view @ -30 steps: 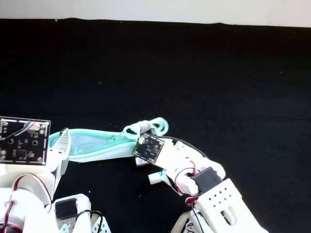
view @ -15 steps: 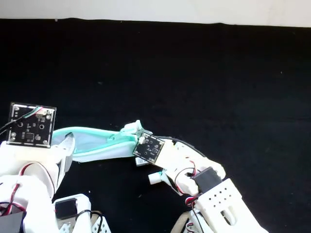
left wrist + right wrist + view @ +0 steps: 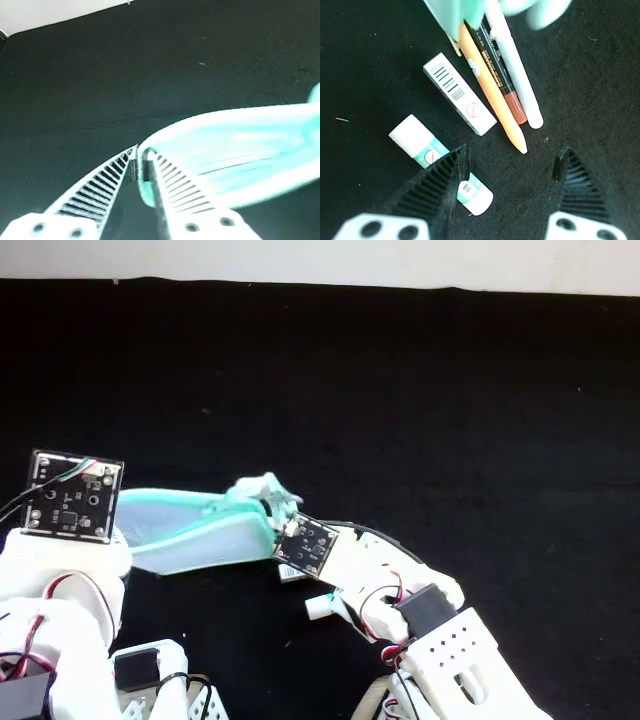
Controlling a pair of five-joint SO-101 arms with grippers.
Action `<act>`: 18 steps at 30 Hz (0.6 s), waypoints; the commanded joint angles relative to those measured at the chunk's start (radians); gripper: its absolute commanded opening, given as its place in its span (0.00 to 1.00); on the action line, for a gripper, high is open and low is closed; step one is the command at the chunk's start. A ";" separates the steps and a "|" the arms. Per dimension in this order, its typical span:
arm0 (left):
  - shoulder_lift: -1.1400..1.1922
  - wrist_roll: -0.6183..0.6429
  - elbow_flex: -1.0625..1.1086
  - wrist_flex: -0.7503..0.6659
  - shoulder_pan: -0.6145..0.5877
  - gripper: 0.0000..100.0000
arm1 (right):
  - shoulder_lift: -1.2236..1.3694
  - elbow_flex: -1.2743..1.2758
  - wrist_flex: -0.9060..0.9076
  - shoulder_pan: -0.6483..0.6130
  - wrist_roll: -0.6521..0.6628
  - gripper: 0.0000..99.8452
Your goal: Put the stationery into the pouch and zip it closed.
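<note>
Mint-green fabric is filling much of the left wrist view: the soft zip pouch [image 3: 235, 145] is hanging from one end, where the left gripper [image 3: 140, 160] is pinching its edge between ribbed fingers pressed close together. In the high view the pouch [image 3: 190, 530] is stretching across the black table cloth [image 3: 450, 390] toward the right arm, its far end bunching beside that arm's camera.

The right gripper [image 3: 512, 160] is hovering empty, fingers spread wide, over the stationery, none of which is in the pouch yet. A slim white pen [image 3: 512, 65], a brown pen [image 3: 497, 72] and an orange pen [image 3: 492, 90] are lying side by side and touching, their far ends tucked under the pouch's corner [image 3: 455, 12]. A white boxed eraser [image 3: 460, 93] is lying just beside the orange pen, and a white glue stick with a green label [image 3: 420, 146] is lying near the eraser, partly under one finger.

Several risks are looming. Because the pens are touching, a closing grasp is likely to catch two at once or roll one away. Since the pouch is resting on their ends, any pull from the left gripper could drag them out of line. A pinch on a thin fabric edge may slip. Whether the mouth is gaping enough to take anything, I cannot tell.
</note>
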 commanded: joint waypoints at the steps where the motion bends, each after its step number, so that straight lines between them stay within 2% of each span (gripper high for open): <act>1: -0.002 -0.011 -0.076 -0.002 0.010 0.01 | -0.008 -0.015 -0.018 -0.004 -0.012 0.27; 5: 0.008 -0.014 -0.216 -0.002 0.010 0.01 | -0.008 -0.015 -0.018 -0.004 -0.012 0.27; 11: 0.021 -0.012 -0.216 -0.008 0.010 0.01 | -0.008 -0.007 -0.015 -0.004 -0.012 0.27; 18: 0.087 -0.011 -0.088 -0.186 0.010 0.01 | -0.008 -0.005 -0.012 -0.004 -0.012 0.27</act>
